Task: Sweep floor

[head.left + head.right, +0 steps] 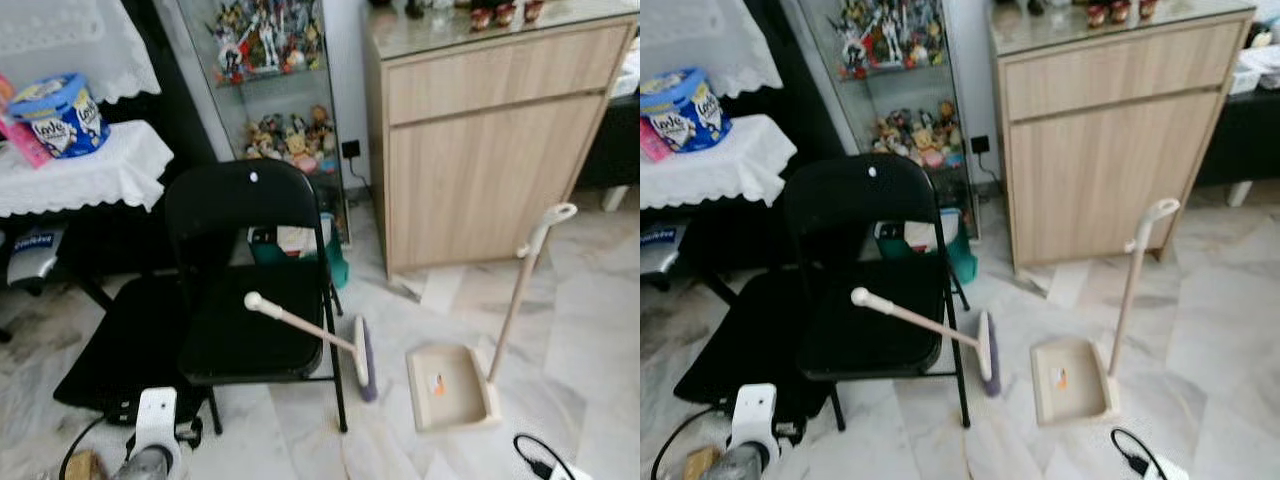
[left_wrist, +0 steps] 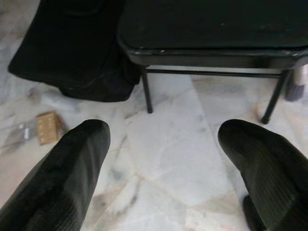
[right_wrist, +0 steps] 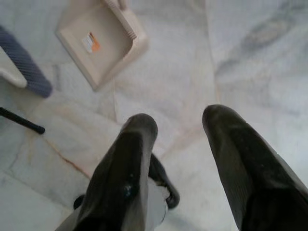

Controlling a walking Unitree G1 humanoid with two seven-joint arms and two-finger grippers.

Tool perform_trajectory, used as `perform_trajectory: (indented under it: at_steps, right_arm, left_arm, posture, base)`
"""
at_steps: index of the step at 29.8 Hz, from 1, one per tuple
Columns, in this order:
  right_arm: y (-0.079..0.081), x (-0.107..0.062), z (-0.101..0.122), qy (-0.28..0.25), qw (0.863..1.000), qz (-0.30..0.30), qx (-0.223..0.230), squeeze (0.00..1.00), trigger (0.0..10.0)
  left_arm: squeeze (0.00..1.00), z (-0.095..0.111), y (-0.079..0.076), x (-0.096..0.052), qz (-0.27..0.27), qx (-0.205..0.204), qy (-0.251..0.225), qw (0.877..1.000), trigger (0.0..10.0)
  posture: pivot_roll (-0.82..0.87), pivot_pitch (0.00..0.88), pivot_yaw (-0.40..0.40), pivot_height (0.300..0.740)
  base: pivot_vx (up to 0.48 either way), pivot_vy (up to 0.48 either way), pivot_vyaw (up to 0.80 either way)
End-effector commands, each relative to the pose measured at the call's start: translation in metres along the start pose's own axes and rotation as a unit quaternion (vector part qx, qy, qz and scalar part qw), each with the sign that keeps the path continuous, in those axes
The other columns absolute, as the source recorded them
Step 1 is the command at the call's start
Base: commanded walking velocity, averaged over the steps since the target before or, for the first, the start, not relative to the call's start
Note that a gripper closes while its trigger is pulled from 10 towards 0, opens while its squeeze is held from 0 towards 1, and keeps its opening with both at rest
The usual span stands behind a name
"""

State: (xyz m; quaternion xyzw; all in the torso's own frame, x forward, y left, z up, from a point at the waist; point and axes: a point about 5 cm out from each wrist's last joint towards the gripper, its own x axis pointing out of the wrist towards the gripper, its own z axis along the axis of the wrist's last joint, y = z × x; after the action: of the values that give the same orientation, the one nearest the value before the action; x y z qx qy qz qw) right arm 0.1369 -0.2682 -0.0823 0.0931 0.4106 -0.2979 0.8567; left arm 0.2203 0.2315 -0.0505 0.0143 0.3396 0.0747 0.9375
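A broom leans with its cream handle (image 1: 300, 325) across the seat of a black folding chair (image 1: 245, 290). Its purple-bristled head (image 1: 365, 358) rests on the marble floor beside the chair's front leg. Just to the right a cream dustpan (image 1: 450, 385) lies flat on the floor, and its long handle (image 1: 520, 290) stands upright. My left gripper (image 2: 163, 139) hangs open above bare floor in front of the chair. My right gripper (image 3: 180, 125) is open too, low over the floor a little short of the dustpan (image 3: 98, 41).
A wooden cabinet (image 1: 490, 140) stands behind the dustpan, a glass case of figurines (image 1: 275, 120) behind the chair. A table with a white lace cloth (image 1: 80, 170) is at the left. A black bag (image 1: 120, 340) and a small brown box (image 2: 48, 127) lie left of the chair.
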Motion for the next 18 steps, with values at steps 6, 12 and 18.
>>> perform_trajectory:
  at_steps: [6, 12, 18]
  right_arm:
    - [0.005, 0.002, 0.009, -0.014, 0.999, 0.018, -0.032, 0.00, 10.0]
    - [0.002, 0.002, 0.011, -0.017, 0.999, 0.016, -0.039, 0.00, 10.0]
    - [-0.002, 0.002, 0.011, -0.023, 0.999, 0.014, -0.041, 0.00, 10.0]
  left_arm:
    - [0.00, -0.005, -0.005, -0.001, 0.008, 0.001, 0.006, 1.000, 10.0]
    - [0.00, -0.012, -0.012, -0.003, 0.005, -0.006, 0.013, 1.000, 10.0]
    - [0.00, -0.016, -0.016, -0.004, 0.003, -0.003, 0.021, 1.000, 10.0]
  posture:
    - [-0.28, 0.000, 0.110, 0.740]
    - [-0.28, 0.000, 0.106, 0.740]
    - [-0.27, 0.000, 0.126, 0.740]
  base:
    - [0.000, 0.000, 0.00]
    - [0.000, 0.000, 0.00]
    - [0.000, 0.000, 0.00]
